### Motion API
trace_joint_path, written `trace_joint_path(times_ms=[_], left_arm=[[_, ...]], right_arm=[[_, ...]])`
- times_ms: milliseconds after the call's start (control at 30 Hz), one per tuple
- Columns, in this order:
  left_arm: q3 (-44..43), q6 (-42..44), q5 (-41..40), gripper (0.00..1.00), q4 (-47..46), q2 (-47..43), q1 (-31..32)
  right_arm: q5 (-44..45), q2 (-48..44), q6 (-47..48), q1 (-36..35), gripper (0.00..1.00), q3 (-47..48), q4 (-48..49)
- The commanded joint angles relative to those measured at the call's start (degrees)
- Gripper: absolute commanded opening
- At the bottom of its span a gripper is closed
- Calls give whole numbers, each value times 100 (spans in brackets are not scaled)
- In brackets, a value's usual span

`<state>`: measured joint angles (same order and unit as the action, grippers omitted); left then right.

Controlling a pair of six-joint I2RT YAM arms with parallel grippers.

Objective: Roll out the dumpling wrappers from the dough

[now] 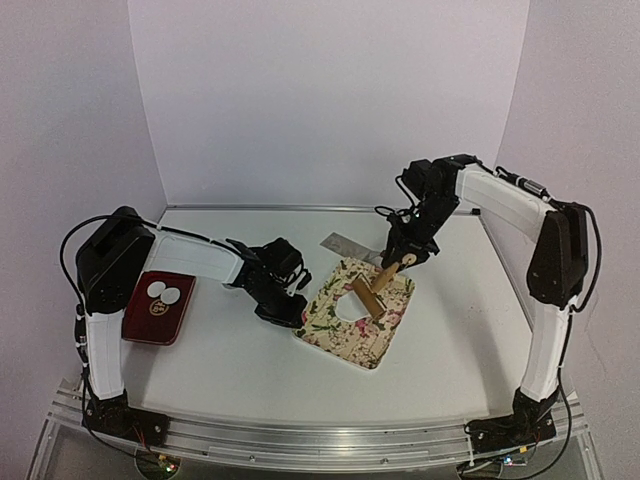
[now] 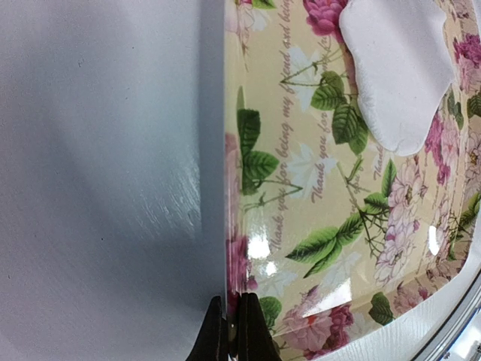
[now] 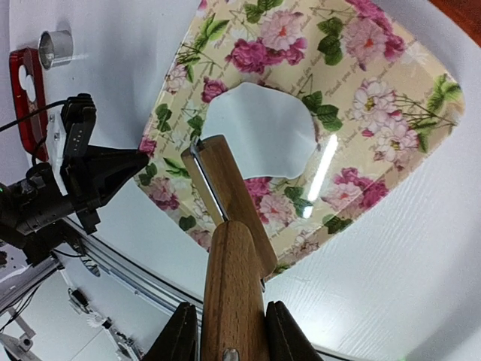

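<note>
Nearest the front rail, the left arm (image 1: 105, 350) rises from its base, folds over and stretches low to the right across the bench (image 1: 230, 370). The left end effector (image 1: 296, 316) is clamped tight on the near-left edge of a flowered tray (image 1: 385, 345).

From the other side the right arm (image 1: 545, 345) climbs, bends high at the elbow and angles down over the tray's far corner. The right end effector (image 3: 229, 331) grips the handle of a wooden roller (image 3: 225, 203), whose head rests on the tray at the edge of a flat white sheet of dough (image 1: 347, 307).

Two dumpling wrappers (image 1: 157, 290) lie side by side on a red tray (image 1: 150, 325) to the left, well apart from the dough. A metal ring (image 3: 55, 47) stands on the bench near the red tray.
</note>
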<state>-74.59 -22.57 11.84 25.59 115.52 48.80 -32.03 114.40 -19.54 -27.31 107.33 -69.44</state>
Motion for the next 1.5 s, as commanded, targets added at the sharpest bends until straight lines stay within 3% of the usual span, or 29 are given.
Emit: trace_joint_path(times_ms=[0, 400, 733, 1033, 1467], left_arm=[[260, -2, -219, 0, 409, 245, 10], [368, -102, -266, 0, 438, 233, -104], [563, -242, -368, 0, 479, 154, -277], [553, -248, -401, 0, 527, 179, -373], [187, -43, -244, 0, 517, 352, -287]], right_arm=[[-1212, 236, -467, 26, 0, -147, 1001], [-931, 1000, -736, 344, 0, -549, 1276], [231, 653, -606, 965, 0, -1757, 1275], [592, 465, -211, 1353, 0, -2279, 1296], [133, 527, -301, 1255, 0, -2515, 1801]])
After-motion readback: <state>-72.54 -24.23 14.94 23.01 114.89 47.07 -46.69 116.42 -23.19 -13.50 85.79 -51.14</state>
